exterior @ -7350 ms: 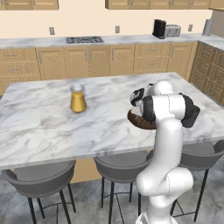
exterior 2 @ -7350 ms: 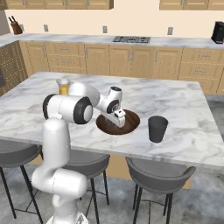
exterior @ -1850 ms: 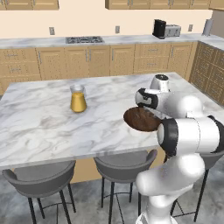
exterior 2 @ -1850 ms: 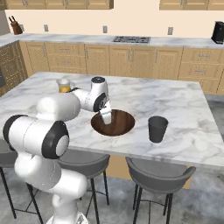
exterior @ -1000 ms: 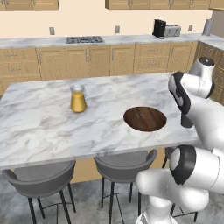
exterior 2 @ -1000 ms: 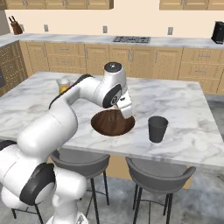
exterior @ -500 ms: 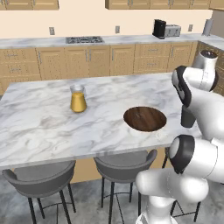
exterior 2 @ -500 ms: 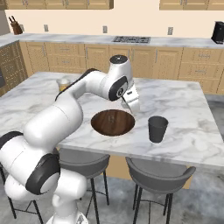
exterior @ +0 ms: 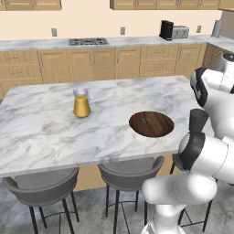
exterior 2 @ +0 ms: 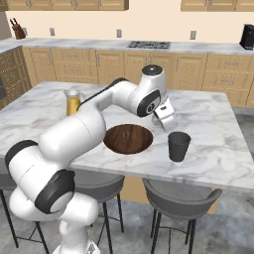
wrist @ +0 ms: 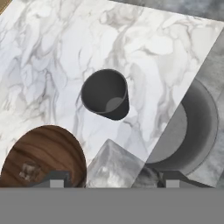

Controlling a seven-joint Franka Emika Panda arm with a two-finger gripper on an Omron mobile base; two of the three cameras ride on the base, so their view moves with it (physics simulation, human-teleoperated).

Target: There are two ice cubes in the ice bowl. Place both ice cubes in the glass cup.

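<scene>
The ice bowl [exterior 2: 128, 138] of dark brown wood lies on the marble island, and it also shows in the left base view [exterior: 151, 124]. One ice cube [wrist: 29, 170] rests inside it. The glass cup [exterior 2: 178, 146], a dark grey tumbler, stands upright to the bowl's right; its open mouth [wrist: 105, 93] faces the hand camera. My gripper [exterior 2: 166, 118] hovers above the counter between bowl and cup, well above the cup's rim. It is shut on the other ice cube [wrist: 116, 168], a clear block between the fingertips [wrist: 54, 178].
A clear glass of orange liquid [exterior: 82, 103] stands on the island's left part. Grey bar stools [exterior 2: 181, 198] line the near edge, and one seat [wrist: 192, 127] lies below the counter edge by the cup. Cabinets and a cooktop [exterior: 88, 41] run along the back wall.
The arm rose out of the bowl holding an ice cube and swung right toward the glass cup. One cube stays in the bowl.
</scene>
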